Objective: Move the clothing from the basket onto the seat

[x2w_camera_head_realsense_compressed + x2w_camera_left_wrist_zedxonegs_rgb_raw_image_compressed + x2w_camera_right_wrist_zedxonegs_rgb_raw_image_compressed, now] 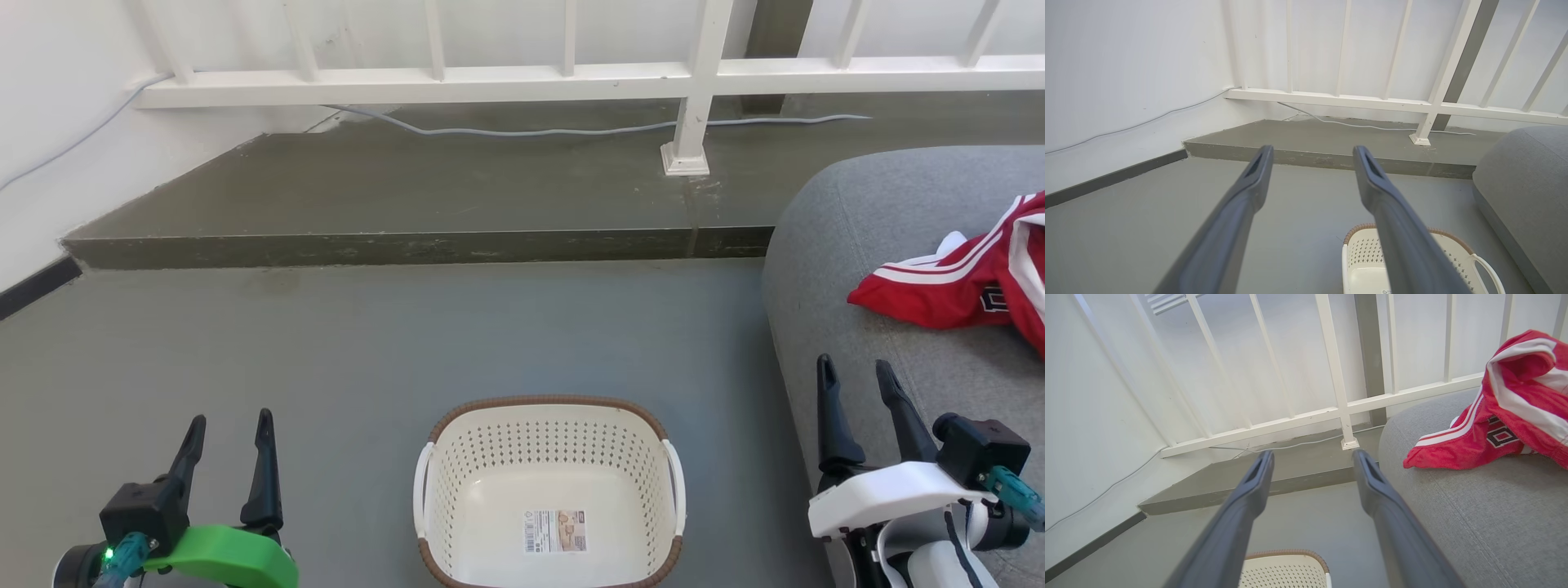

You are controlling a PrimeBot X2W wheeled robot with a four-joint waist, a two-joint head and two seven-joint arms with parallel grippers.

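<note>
Red clothing with white stripes and dark lettering lies crumpled on the grey seat at the right; the right wrist view has the clothing on the seat too. The cream basket with a brown rim stands on the floor at bottom centre, with only a label inside. My left gripper is open at the lower left, over bare floor, left of the basket. My right gripper is open above the seat's front edge, below and left of the clothing. Nothing sits between either pair of fingers.
A raised concrete step runs across behind the basket, with a white railing and a grey cable on it. A white wall closes the left side. Grey floor spreads between step, basket and seat.
</note>
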